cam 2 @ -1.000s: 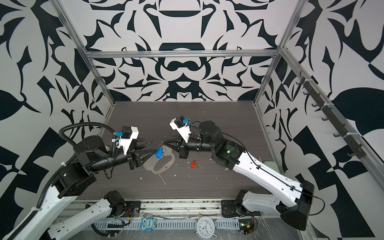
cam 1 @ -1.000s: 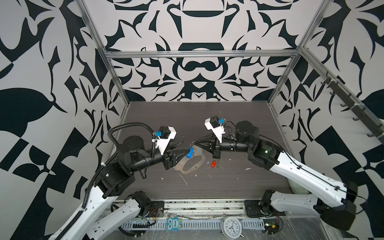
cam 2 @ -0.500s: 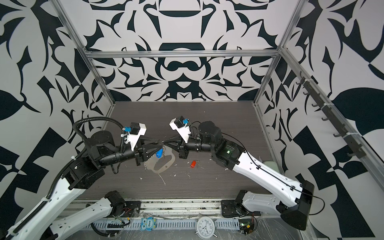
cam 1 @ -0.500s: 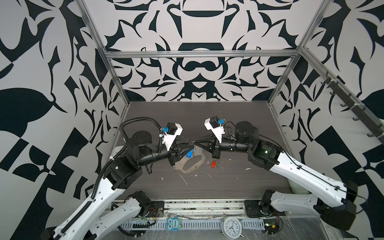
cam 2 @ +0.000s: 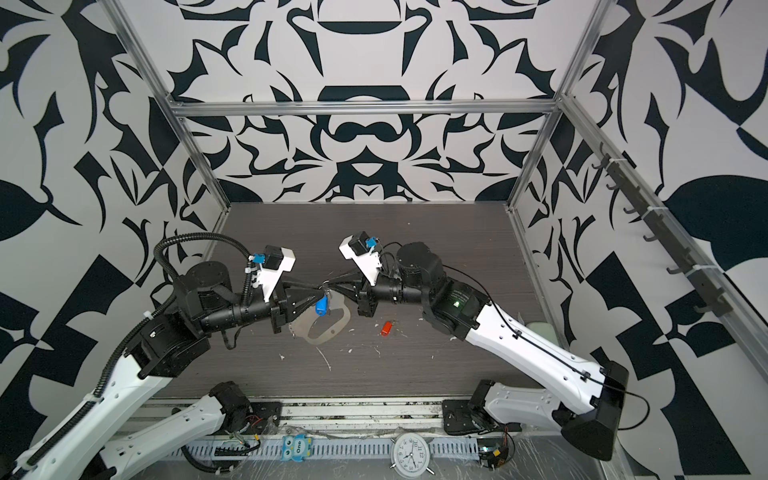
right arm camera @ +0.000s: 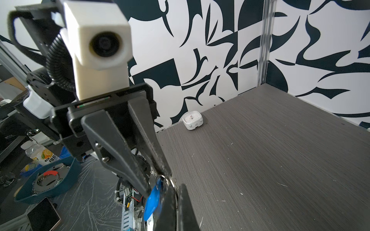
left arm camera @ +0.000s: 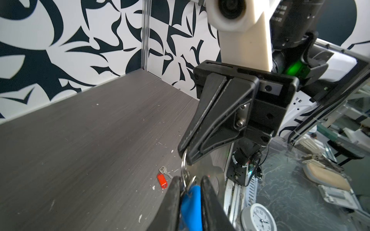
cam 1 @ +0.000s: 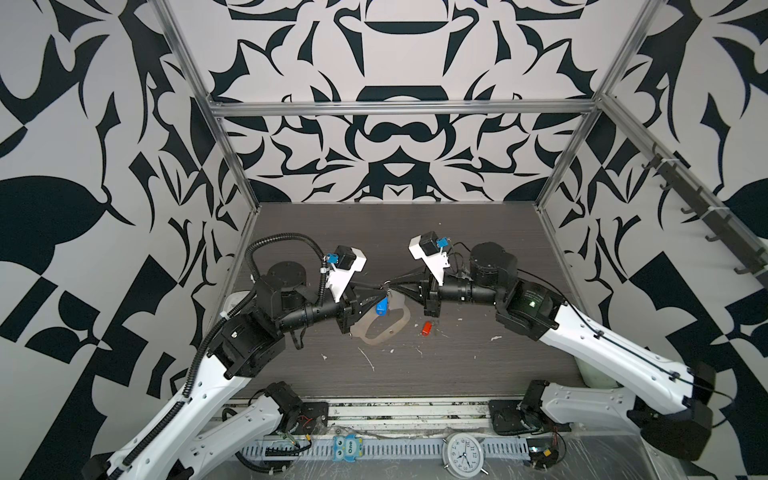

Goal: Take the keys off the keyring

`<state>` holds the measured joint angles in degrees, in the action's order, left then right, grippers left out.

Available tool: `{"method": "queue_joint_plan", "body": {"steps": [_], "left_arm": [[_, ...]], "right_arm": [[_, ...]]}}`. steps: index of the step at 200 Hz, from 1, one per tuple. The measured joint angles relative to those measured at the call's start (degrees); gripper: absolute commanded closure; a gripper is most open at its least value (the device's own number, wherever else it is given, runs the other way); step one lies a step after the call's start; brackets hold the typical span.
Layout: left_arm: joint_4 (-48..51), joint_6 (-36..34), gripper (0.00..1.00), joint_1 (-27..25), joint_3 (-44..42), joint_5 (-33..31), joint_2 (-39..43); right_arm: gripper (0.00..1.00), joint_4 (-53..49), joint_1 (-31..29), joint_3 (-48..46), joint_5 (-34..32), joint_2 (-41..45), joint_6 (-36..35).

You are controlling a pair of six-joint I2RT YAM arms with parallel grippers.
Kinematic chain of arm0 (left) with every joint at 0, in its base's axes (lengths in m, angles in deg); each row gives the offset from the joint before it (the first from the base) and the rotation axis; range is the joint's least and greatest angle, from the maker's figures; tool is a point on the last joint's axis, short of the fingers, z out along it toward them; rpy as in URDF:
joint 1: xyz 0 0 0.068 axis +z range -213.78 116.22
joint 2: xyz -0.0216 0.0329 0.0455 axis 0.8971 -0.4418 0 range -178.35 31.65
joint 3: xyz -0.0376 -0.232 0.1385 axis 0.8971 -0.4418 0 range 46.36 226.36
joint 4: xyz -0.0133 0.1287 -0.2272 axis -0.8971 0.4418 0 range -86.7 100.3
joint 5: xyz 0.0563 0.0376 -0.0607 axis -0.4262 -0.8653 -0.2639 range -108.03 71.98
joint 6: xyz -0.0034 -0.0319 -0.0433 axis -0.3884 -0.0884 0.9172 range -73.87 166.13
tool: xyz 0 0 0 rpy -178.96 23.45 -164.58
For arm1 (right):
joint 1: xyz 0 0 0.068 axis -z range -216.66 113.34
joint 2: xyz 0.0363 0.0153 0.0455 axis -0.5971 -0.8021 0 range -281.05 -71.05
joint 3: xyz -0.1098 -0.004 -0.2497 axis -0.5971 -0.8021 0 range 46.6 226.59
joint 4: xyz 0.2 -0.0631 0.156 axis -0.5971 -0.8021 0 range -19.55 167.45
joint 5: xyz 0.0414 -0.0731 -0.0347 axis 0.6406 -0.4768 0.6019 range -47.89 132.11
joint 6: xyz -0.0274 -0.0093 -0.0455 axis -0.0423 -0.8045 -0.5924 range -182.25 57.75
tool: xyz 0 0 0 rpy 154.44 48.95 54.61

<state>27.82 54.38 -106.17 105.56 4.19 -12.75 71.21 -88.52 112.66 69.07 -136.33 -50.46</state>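
My two grippers meet tip to tip above the middle of the table. The right gripper (cam 1: 394, 286) (right arm camera: 176, 187) is shut on a silver metal ring (left arm camera: 184, 160). From that ring the keyring's curved grey strap (cam 1: 404, 323) (cam 2: 343, 320) hangs in the air above the table. The left gripper (cam 1: 383, 290) (left arm camera: 190, 179) is shut on the blue tag (left arm camera: 191, 202) (cam 2: 321, 306) of one key, whose small ring and silver metal show at its fingertips. The other key, with the red-orange tag (cam 1: 427, 328) (left arm camera: 161, 181), lies loose on the table below.
White scraps (cam 1: 368, 359) litter the dark table. A small white clock (right arm camera: 193, 120) stands against the left wall. Past the front edge are a round alarm clock (cam 1: 463, 457) and a blue owl toy (cam 1: 348, 448). A blue bin (right arm camera: 48, 184) sits off the table.
The left arm has reached in to the right, up to the blue tag, and its jaws have narrowed onto it. The right arm has kept still with its grip.
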Motion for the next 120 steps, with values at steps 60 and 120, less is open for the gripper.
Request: {"method": "queue_joint_plan", "body": {"steps": [60,120], "left_arm": [[0.57,0.96,1.0,0.04,0.02,0.55,-0.59],[0.37,2.73,1.0,0.04,-0.59,2.89,-1.07]], "right_arm": [[1.0,-0.09,0.0,-0.07,-1.75,1.27,-0.11],[1.0,2.64,0.0,-1.14,-7.41,2.71,0.52]]}}
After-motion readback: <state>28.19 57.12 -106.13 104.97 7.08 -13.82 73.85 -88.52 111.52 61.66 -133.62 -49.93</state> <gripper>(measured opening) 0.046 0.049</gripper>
